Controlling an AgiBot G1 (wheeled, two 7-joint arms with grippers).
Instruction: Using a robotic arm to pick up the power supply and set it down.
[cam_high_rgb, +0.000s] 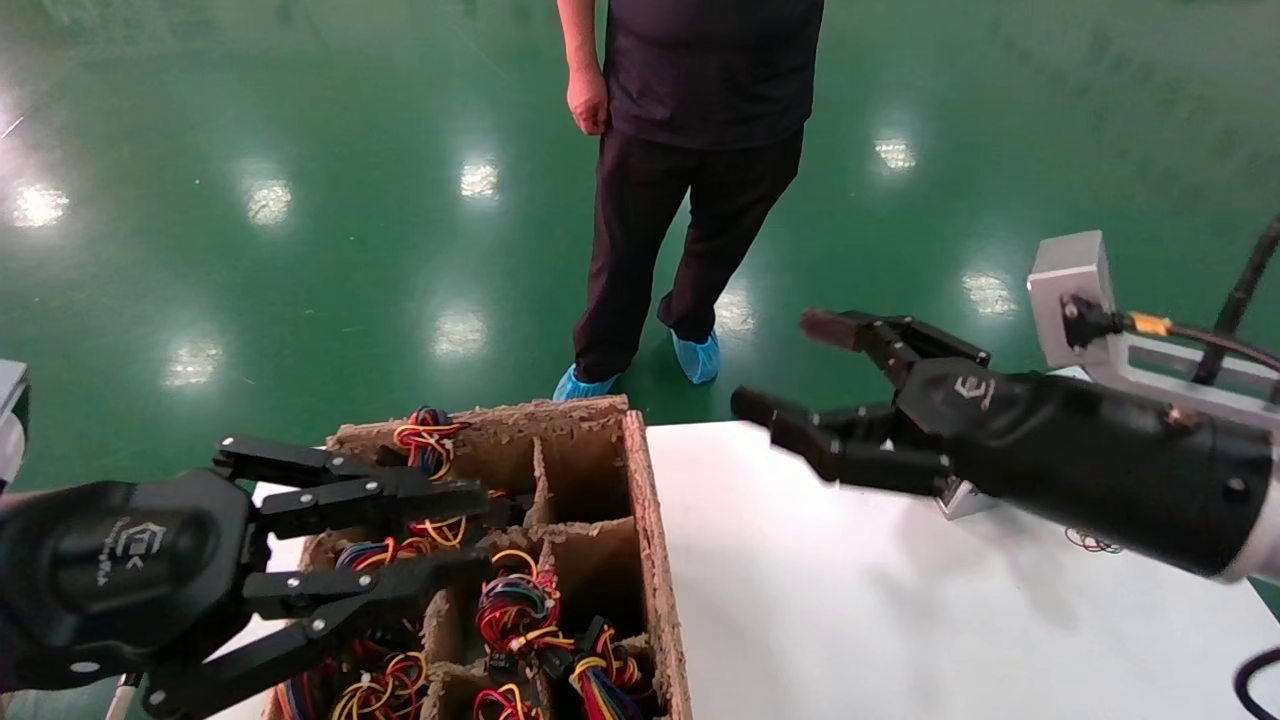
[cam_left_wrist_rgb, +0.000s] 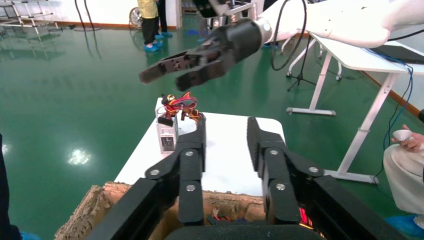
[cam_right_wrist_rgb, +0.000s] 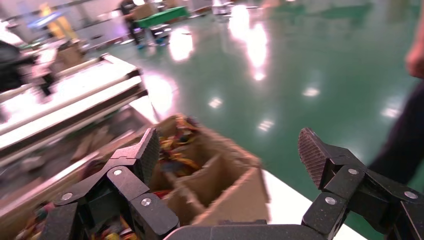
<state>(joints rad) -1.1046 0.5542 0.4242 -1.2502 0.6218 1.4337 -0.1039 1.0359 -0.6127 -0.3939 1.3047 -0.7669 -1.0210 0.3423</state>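
Brown tray (cam_high_rgb: 655, 520) of square cells on white surface (cam_high_rgb: 900, 600), several cells stuffed with colourful wire bundles (cam_high_rgb: 515, 610). Left tool (cam_high_rgb: 480, 535) slightly open above tray, empty. Right tool (cam_high_rgb: 790, 370) wide, empty, beyond tray. Power supply (cam_left_wrist_rgb: 167, 132) upright on surface, well apart from tray.

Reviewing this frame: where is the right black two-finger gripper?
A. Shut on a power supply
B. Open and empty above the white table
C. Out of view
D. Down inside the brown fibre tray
B: the right black two-finger gripper hangs open and empty above the white table, away from the brown fibre tray.
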